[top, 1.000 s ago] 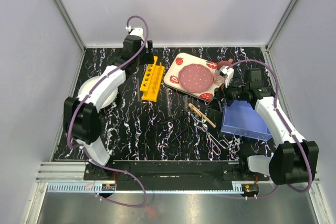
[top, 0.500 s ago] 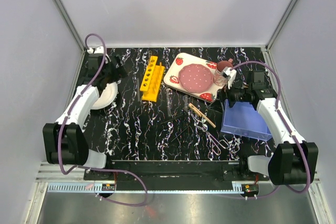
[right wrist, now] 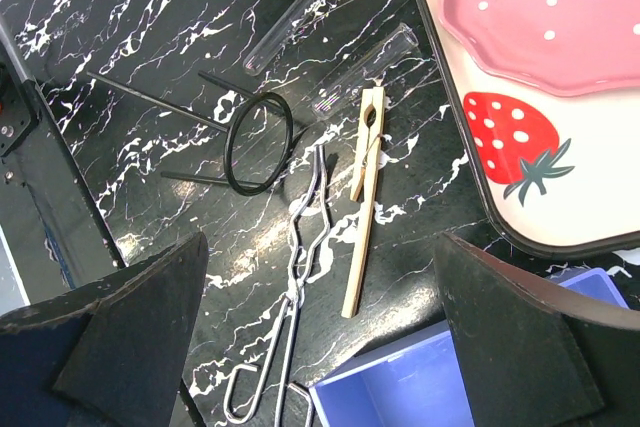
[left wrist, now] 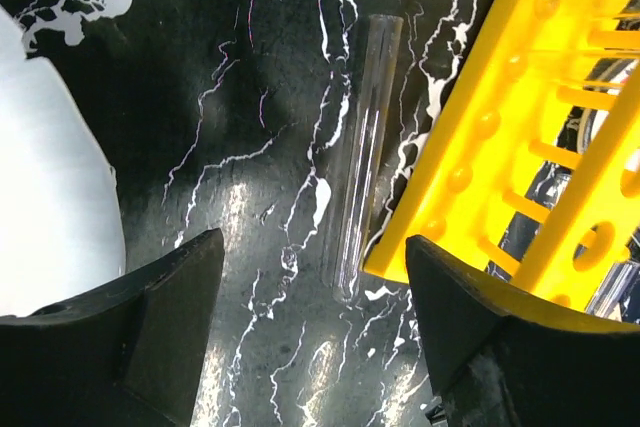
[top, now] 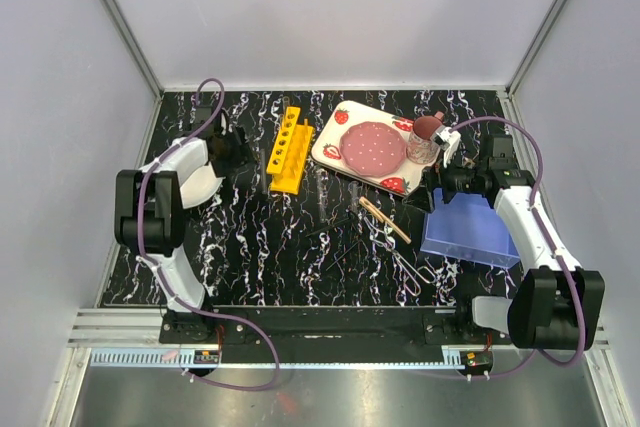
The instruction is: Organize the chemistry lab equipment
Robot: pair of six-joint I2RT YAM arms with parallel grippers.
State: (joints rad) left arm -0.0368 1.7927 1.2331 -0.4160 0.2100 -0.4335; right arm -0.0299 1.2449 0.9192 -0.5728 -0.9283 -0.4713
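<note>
- Table top [top: 250, 247]: black, marble-look, with white veining; soft glare patches show in both wrist views.
- Far wall [top: 330, 7], left wall [top: 50, 147], right wall [top: 600, 127]: plain pale grey-lilac panels.
- Silvery frame struts [top: 118, 22] run up the far corners.
- Near edge: aluminium rail [top: 120, 325], then a dull metal sheet [top: 380, 397].
- Light: even, diffuse.

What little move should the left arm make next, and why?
Probably lower the left claw straight down and close it on the glass tube. The claw is open and empty, hovering above the tube, which lies flat right beside the yellow rack, its near end roughly between the claw's two fingers. The tube seems to belong in one of the rack's holes.
</note>
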